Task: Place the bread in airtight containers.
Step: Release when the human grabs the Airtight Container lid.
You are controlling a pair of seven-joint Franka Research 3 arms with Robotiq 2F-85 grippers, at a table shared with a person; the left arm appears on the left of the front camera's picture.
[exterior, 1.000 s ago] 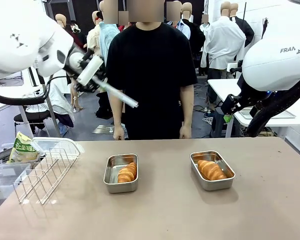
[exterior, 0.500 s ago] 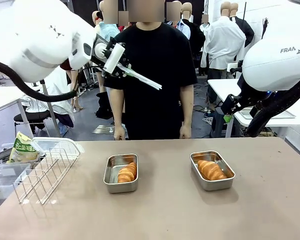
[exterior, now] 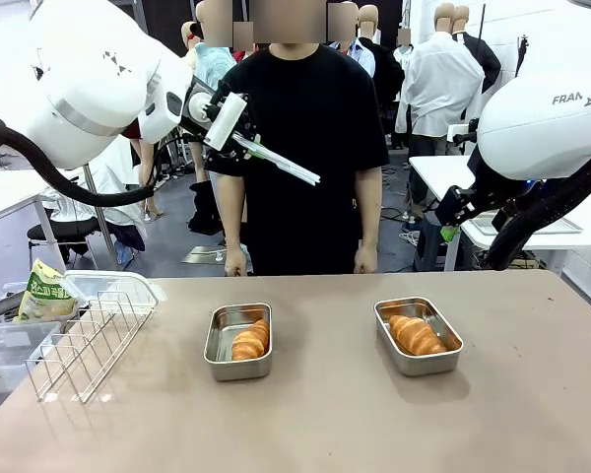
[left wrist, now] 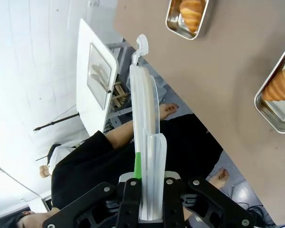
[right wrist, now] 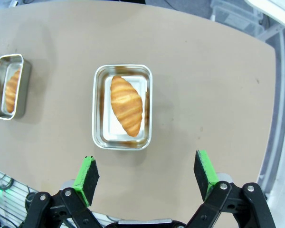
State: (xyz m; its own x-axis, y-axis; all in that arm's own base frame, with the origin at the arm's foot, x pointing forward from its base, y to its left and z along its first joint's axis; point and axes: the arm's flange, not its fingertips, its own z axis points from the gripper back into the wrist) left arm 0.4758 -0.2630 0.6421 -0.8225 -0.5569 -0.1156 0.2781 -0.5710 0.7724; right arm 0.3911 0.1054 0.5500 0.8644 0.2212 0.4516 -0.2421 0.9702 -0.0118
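Two open steel airtight containers sit mid-table, the left one [exterior: 220, 337] and the right one [exterior: 419, 367]. Each holds one golden bread croissant, one on the left [exterior: 250, 341] and one on the right [exterior: 415, 335]. High above the table's left, my left gripper [exterior: 238, 138] is shut on a translucent lid [exterior: 284, 166], held edge-on. In the left wrist view the lid [left wrist: 145, 114] rises between the fingers to the left of both containers [left wrist: 173, 24] [left wrist: 274, 115]. My right gripper [right wrist: 145, 174] hangs open well above the right container [right wrist: 99, 137] and its croissant [right wrist: 126, 105].
A wire rack [exterior: 84, 340] and clear plastic bins [exterior: 128, 286] with a snack bag [exterior: 44, 293] stand at the table's left edge. A person in black [exterior: 295, 148] stands at the far side, hands by the table edge. The near half of the tabletop is bare.
My left arm has swung right and slightly up with the lid, which now points toward the person's chest. The right arm, the containers and the croissants have not moved.
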